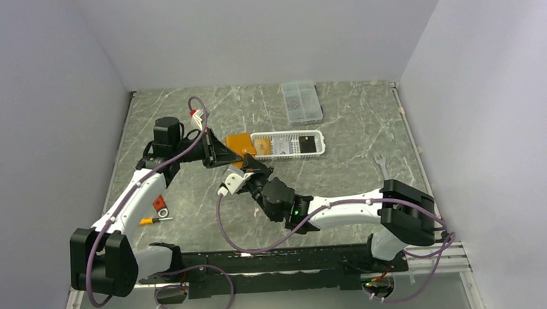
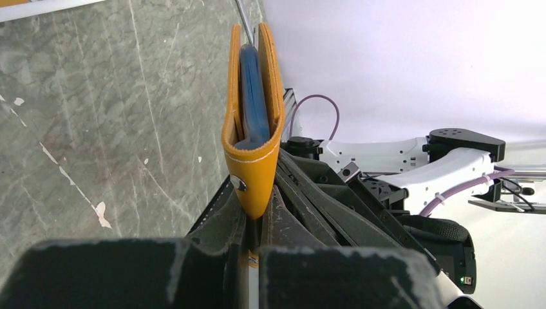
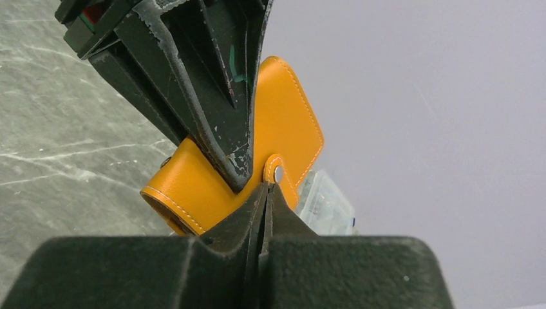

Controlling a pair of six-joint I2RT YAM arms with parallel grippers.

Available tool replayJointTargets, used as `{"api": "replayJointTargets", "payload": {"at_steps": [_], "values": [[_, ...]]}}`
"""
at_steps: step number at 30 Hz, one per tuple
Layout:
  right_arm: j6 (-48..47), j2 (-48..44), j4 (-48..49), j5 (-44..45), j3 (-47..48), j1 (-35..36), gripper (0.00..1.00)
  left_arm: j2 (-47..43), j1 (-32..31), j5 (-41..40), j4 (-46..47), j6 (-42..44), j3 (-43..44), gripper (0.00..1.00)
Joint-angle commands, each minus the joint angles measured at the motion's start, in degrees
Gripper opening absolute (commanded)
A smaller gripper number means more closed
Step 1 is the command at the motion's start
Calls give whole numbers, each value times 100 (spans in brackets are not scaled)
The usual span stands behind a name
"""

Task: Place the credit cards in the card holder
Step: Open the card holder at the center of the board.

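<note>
Left fingers: my left gripper is squeezed tight on the card holder. It holds one edge.
Right fingers: my right gripper has its fingers pressed together. The tips pinch the end of the snap tab.
Card holder: it is orange and is held roughly flat in the air, off the table. I see it folded almost shut, with a thin gap between its sides.
Inside: a blue part shows between the two orange sides. I cannot tell if it is a card or just the lining.
Where it is: over the middle of the table, a bit toward the far edge. It is just left of the white basket.
Black card: it lies flat in the right end of the basket.
Orange card: it lies in the left end of the basket, near the card holder.
Clear box: it sits by the far edge, behind the basket.
Wrench: it lies flat near the right edge.
Small tools: a red thing and a yellow-handled tool lie near the left edge, beside my left arm.
</note>
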Motion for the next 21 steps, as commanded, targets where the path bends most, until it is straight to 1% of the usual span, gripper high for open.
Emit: {"api": "replayJointTargets", "payload": {"at_steps": [1,8,10,13,21], "values": [[-130,194,532,269,-5,2,0,-82,-90,729,436,-237,53,0],[-32,233,1021,413,43,-2,0,-86,-88,735,380,-147,98,0],[176,144,1124,419,21,-27,0,-98,-90,776,413,-169,97,0],[888,-26,664,313,137,-127,0,-112,-90,798,449,-200,79,0],[2113,-385,-44,-5,307,-578,0,-123,-93,861,457,-178,99,0]]}}
